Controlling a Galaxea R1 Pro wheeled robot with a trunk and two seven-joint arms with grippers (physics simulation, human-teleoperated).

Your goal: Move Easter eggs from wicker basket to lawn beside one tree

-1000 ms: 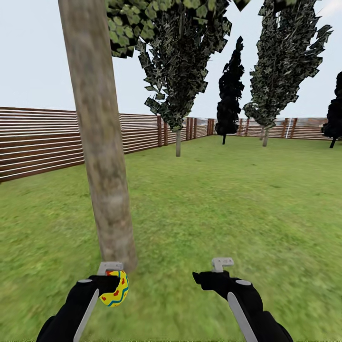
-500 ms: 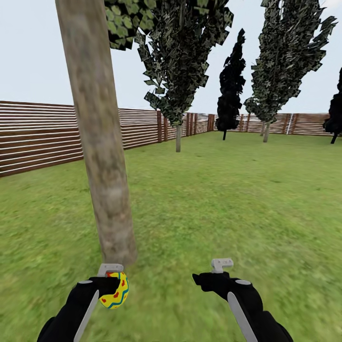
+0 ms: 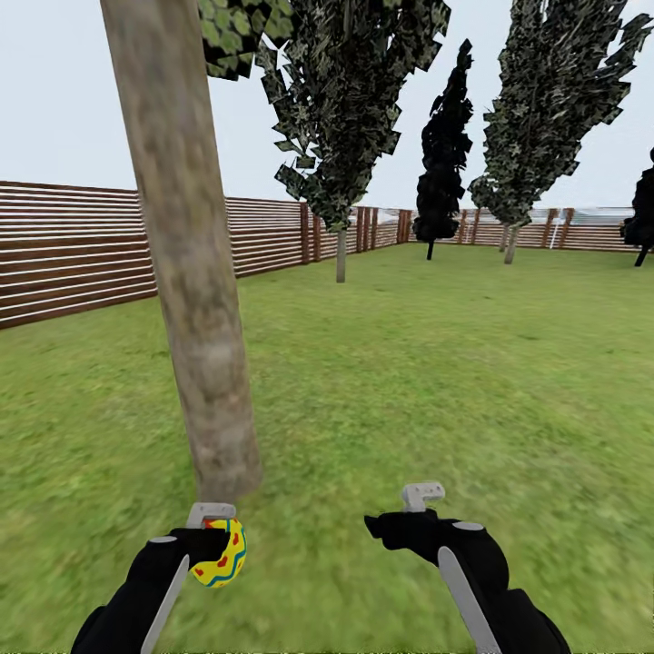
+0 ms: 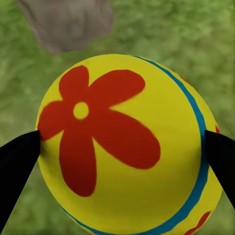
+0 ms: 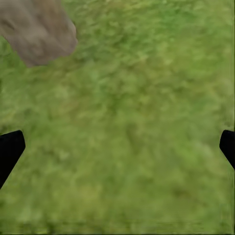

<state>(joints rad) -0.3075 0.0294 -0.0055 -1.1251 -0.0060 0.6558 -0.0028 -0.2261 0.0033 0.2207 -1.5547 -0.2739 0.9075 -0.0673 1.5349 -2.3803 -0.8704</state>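
Observation:
A yellow Easter egg (image 3: 221, 556) with a red flower and blue wavy bands sits between the fingers of my left gripper (image 3: 216, 545), which is shut on it. In the left wrist view the egg (image 4: 122, 147) is very close, with the black fingers (image 4: 17, 161) pressing on both sides. The tree (image 3: 186, 272) has a thick, leaning grey-brown trunk, and its base meets the lawn (image 3: 409, 381) just beyond the left gripper. My right gripper (image 3: 386, 527) is open over bare grass, to the right of the trunk. The wicker basket is out of view.
A brown slat fence (image 3: 73, 250) borders the lawn on the left and along the back. A thin-trunked tree (image 3: 341, 259) and dark narrow trees (image 3: 442, 173) stand far off near the fence. Open grass stretches ahead and to the right.
The whole view has shifted a little because the camera moved. The right gripper sits slightly higher in the picture. The left gripper still holds the egg by the trunk's base.

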